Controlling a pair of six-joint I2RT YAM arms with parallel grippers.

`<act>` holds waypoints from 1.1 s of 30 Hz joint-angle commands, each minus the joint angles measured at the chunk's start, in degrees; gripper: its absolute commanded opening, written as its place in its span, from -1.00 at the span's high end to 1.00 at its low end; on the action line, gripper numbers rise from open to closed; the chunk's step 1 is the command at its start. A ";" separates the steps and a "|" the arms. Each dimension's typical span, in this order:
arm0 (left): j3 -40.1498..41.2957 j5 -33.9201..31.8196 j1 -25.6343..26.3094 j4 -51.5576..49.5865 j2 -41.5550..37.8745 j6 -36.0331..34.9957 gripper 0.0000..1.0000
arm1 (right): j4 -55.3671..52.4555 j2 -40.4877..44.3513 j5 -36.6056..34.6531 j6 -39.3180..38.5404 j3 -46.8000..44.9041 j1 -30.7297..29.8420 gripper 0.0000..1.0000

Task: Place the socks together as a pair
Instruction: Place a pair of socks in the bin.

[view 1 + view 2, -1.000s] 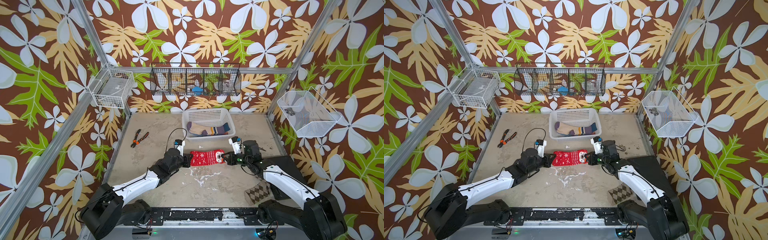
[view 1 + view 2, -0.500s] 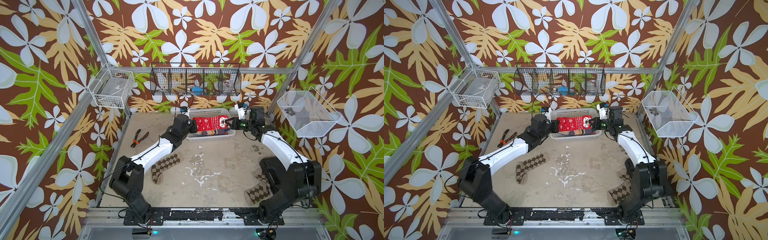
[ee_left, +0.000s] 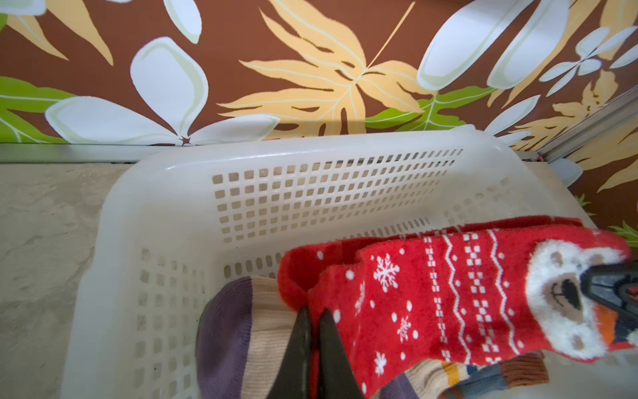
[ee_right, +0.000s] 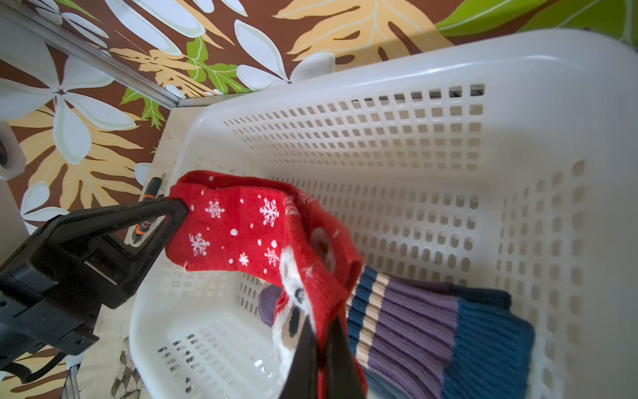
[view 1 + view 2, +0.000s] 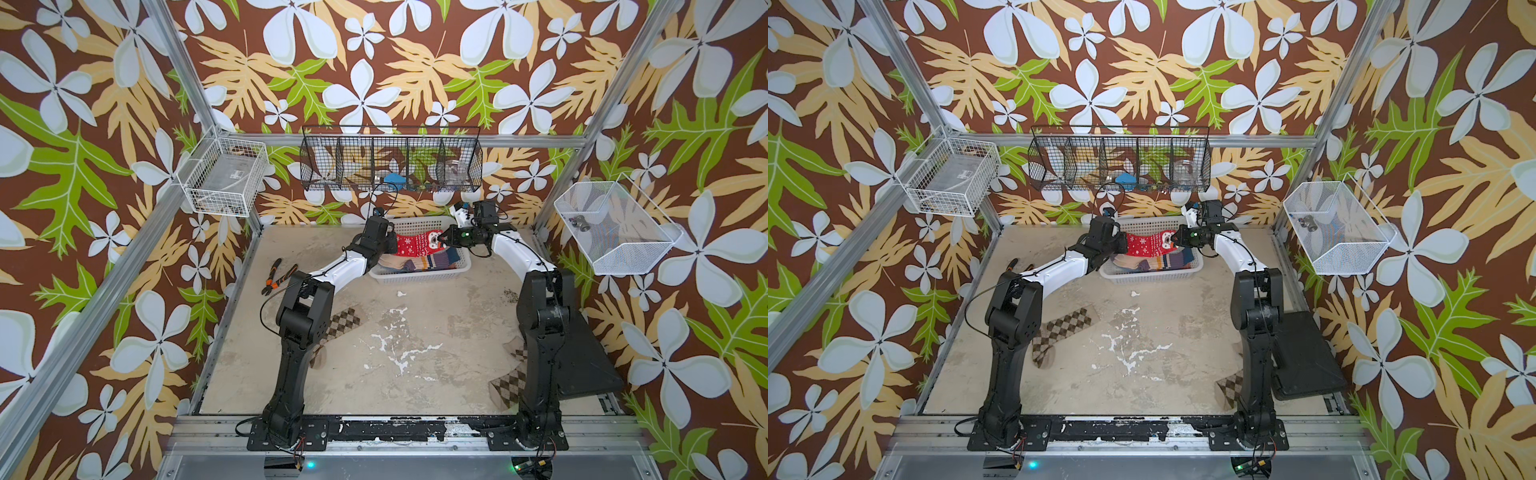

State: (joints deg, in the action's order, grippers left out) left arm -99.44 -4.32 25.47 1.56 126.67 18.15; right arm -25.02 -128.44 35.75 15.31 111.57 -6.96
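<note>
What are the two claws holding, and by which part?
The red snowflake socks, above the white basket: left claw shut on the cuff end, right claw on the bear-face end.

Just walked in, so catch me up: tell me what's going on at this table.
Both arms hold the red snowflake socks stretched between them over the white basket, left gripper shut on the cuff end, right gripper on the bear-face toe. Striped socks lie in the basket; two brown argyle socks are on the table.
</note>
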 commanded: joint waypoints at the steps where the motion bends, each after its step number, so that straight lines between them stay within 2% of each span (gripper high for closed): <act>1: -1.00 1.03 -0.25 -1.11 1.70 -0.95 1.00 | -3.89 -1.99 -0.85 -2.09 1.46 0.12 1.00; 8: -3.57 1.07 -0.51 -3.91 5.46 -1.47 1.00 | -5.64 -5.04 -3.05 -3.00 1.24 0.30 1.00; 10: -4.00 0.70 -0.49 -4.57 6.12 -1.61 1.00 | -5.82 -5.45 -4.55 -3.16 1.00 0.34 0.86; 11: -4.53 0.53 -0.54 -5.33 6.55 -1.69 1.00 | -6.26 -5.46 -5.74 -3.31 1.17 0.30 0.72; 13: -5.00 0.48 -0.60 -6.13 6.60 -2.03 0.77 | -6.70 -4.46 -7.24 -3.54 1.38 0.29 0.45; 15: -4.16 0.47 -0.55 -5.93 4.95 -2.02 0.39 | -5.41 -1.30 -8.09 -3.28 0.04 0.28 0.28; 17: -2.66 0.42 -0.52 -4.90 1.91 -1.82 0.17 | -4.03 2.61 -9.02 -2.79 -1.60 0.28 0.15; 19: -1.43 0.31 -0.50 -4.15 -1.51 -1.72 0.04 | -3.20 6.68 -10.31 -2.48 -3.13 0.21 0.06; 22: -0.53 0.33 -0.51 -4.19 -7.15 -1.75 -0.05 | -2.97 13.20 -12.48 -2.55 -6.32 -0.07 0.01; 26: 1.32 -1.69 -0.51 -6.96 -14.75 -1.15 -0.07 | 0.88 25.91 -14.88 -1.07 -18.86 -1.37 0.01; 28: 5.27 -1.88 -0.51 -7.13 -19.33 0.13 -0.07 | 3.38 33.36 -21.06 -0.72 -27.67 -3.97 0.01; 30: 13.79 -0.19 -0.13 -4.25 -25.39 2.68 -0.07 | 4.94 40.51 -26.77 -0.81 -36.87 -7.21 0.00; 33: 29.16 5.28 2.69 4.60 -33.96 6.24 -0.08 | 4.82 49.98 -28.29 0.77 -47.73 -7.88 -0.05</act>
State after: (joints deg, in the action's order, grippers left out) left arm -77.95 -4.23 26.11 0.58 96.86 20.73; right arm -21.82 -83.55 14.48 14.28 69.47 -14.94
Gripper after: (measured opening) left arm 0.536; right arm 0.521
